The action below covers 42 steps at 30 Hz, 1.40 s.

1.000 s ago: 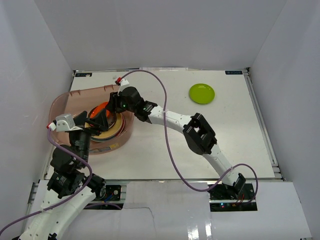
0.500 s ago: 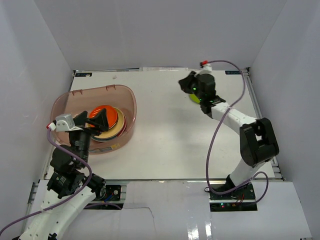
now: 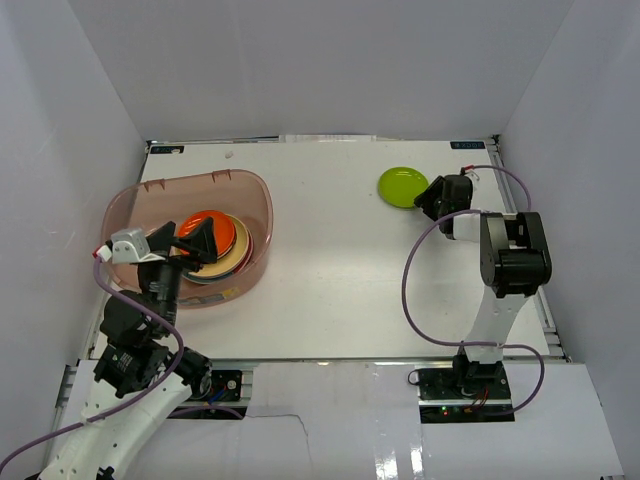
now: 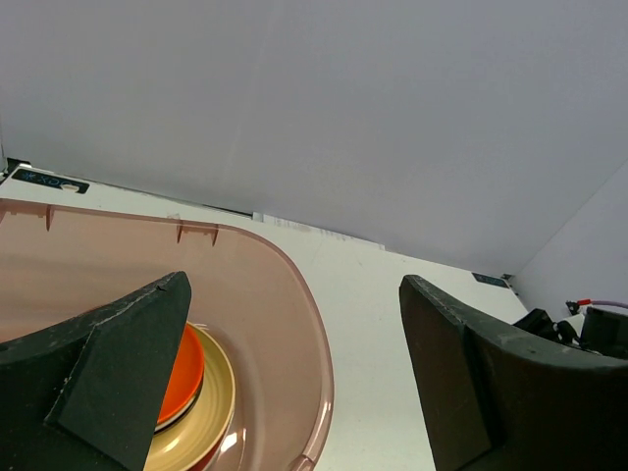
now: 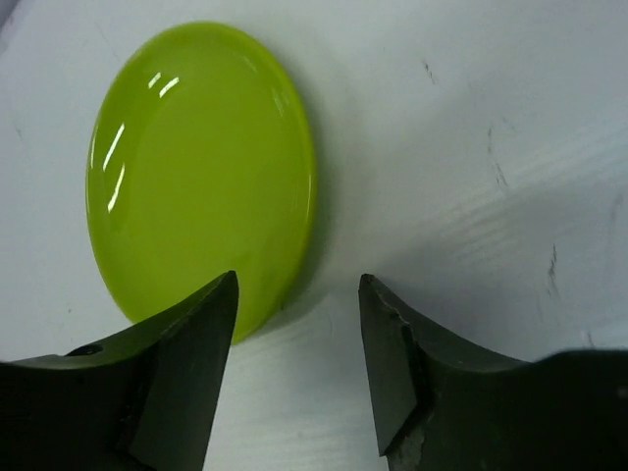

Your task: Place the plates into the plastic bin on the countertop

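Observation:
A lime green plate (image 3: 402,186) lies on the white countertop (image 3: 340,270) at the back right. It fills the upper left of the right wrist view (image 5: 201,167). My right gripper (image 3: 428,196) is open and empty, low beside the plate's right edge; one finger (image 5: 177,363) overlaps its near rim. The pinkish plastic bin (image 3: 125,205) stands at the left with a stack of plates in it, an orange plate (image 3: 212,228) on top, over a cream one (image 4: 201,422). My left gripper (image 3: 188,242) is open and empty above the bin's near part.
White walls enclose the countertop on three sides. The right arm is folded close to the right edge, its cable (image 3: 412,290) looping over the table. The bin's rim (image 4: 319,392) shows below and beyond my left fingers in the left wrist view.
My right arm swung from over the bin across to the back right, then drew back and came down beside the lime green plate. The left arm has not moved.

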Tool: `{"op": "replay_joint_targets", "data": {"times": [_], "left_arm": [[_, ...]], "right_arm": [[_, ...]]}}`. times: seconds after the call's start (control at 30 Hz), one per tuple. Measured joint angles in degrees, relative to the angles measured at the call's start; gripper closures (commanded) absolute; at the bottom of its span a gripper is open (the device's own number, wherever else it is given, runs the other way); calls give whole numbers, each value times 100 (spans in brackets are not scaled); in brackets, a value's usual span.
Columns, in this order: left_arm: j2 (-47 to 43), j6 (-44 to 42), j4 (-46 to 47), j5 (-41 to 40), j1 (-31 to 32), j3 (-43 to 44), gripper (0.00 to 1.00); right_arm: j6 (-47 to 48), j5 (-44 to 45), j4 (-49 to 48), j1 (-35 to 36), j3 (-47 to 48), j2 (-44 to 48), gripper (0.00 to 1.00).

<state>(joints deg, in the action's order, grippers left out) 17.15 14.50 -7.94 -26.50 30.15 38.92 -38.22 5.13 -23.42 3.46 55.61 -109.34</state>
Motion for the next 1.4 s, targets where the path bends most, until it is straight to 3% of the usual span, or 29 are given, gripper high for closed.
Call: {"op": "replay_joint_targets", "data": {"times": [0.17, 0.2, 0.23, 0.4, 0.57, 0.67, 0.77, 0.93, 1.03, 1.4], "left_arm": [[72, -2, 0, 2, -2, 0, 2], [92, -2, 0, 2, -2, 0, 2], [109, -4, 0, 2, -2, 2, 2], [153, -4, -7, 4, -4, 0, 2], [173, -2, -17, 83, -7, 2, 2], [190, 0, -20, 133, -17, 2, 2], [199, 2, -22, 149, -63, 0, 2], [195, 0, -26, 122, -87, 2, 2], [192, 0, -26, 109, -107, 2, 2], [138, 0, -22, 46, -125, 0, 2]], "right_arm": [[-374, -201, -271, -118, 584, -651, 77], [-455, -238, -345, -129, 634, -737, 91], [-520, -262, -389, -142, 649, -778, 92], [-789, -496, -852, -157, 203, -505, 92], [-778, -1056, -872, -22, -636, 758, 92], [-474, -1182, -809, 529, -415, 1526, 92], [-33, -1307, -643, 1502, 437, 1738, 92], [581, -1523, -376, 3086, 2052, 1220, 92], [804, -1556, -103, 3628, 2846, 608, 92], [1185, -1287, 1338, 4756, 5075, -1829, 91]]}}
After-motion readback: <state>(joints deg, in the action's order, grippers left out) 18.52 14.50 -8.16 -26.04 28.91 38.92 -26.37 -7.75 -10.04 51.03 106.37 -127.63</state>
